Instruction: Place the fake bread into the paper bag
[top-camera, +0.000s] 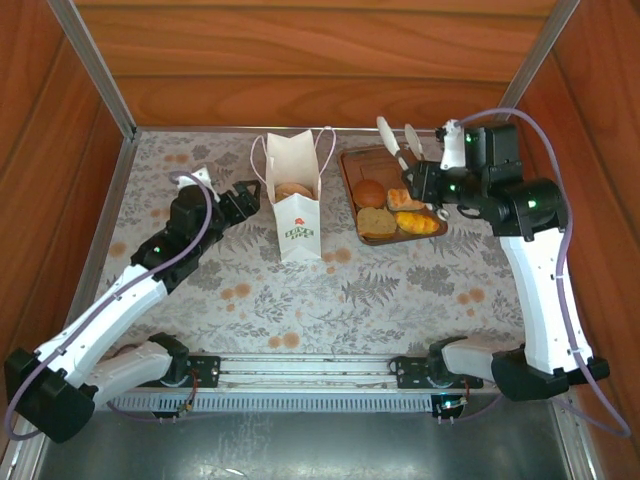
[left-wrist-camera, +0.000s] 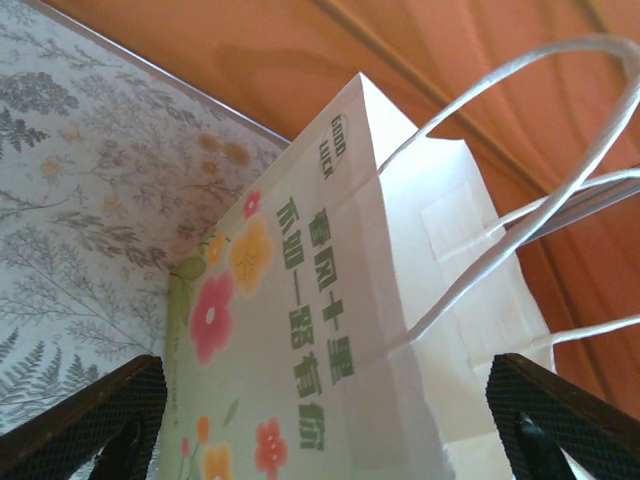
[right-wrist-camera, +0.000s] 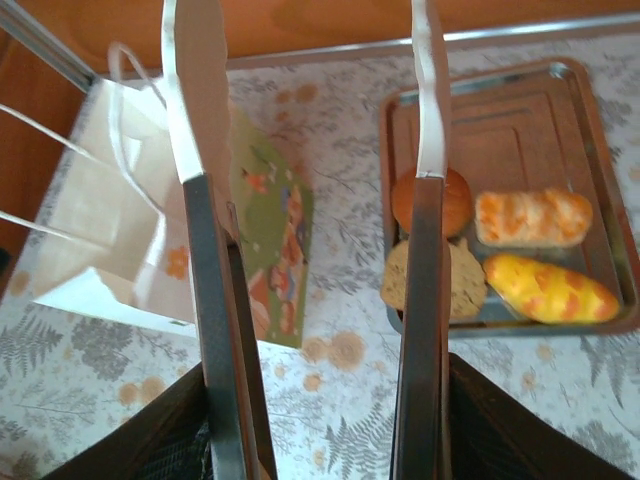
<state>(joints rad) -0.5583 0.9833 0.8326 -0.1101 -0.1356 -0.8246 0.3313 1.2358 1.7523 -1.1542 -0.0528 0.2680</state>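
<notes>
The left pincer (top-camera: 250, 193) was released, its fingers (left-wrist-camera: 95, 415) spread wide. The paper bag (top-camera: 296, 205) stood upright on the tabletop (top-camera: 330, 300) just ahead of it and between the fingers. Whether they touched the paper could not be told. A brown piece of fake bread (top-camera: 294, 190) showed in the bag's open top. The right pincer (top-camera: 397, 128) held a pair of tongs, part open, near the far rim of the tray (top-camera: 375, 165). Four more pieces lay on the tray below it, by the right arm of the tongs, and the bag stood off to its left.
</notes>
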